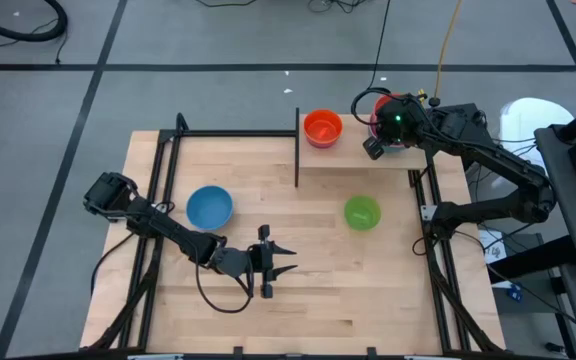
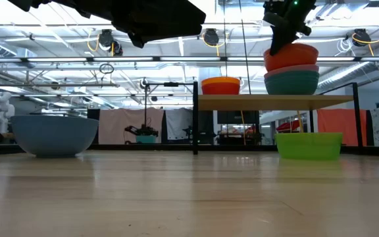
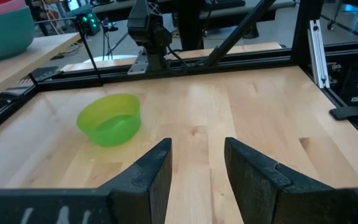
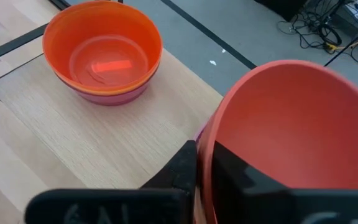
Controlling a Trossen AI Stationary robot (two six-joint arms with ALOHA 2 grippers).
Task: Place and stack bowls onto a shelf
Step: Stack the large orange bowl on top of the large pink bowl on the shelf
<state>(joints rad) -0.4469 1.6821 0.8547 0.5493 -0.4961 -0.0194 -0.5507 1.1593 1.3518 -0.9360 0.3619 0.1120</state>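
I see the shelf (image 1: 358,155), a pale-wood board with a thin dark upright panel, at about one o'clock on the table (image 1: 298,290). On it an orange bowl (image 1: 322,127) sits nested in a pink one, and beside it a red bowl (image 4: 291,130) tops a pink and teal stack. My right gripper (image 4: 202,165) has its fingers pinching the red bowl's rim. A lime green bowl (image 1: 362,212) sits at three o'clock, a blue bowl (image 1: 209,207) at nine. My left gripper (image 1: 280,262) hovers mid-table, fingers parted and empty.
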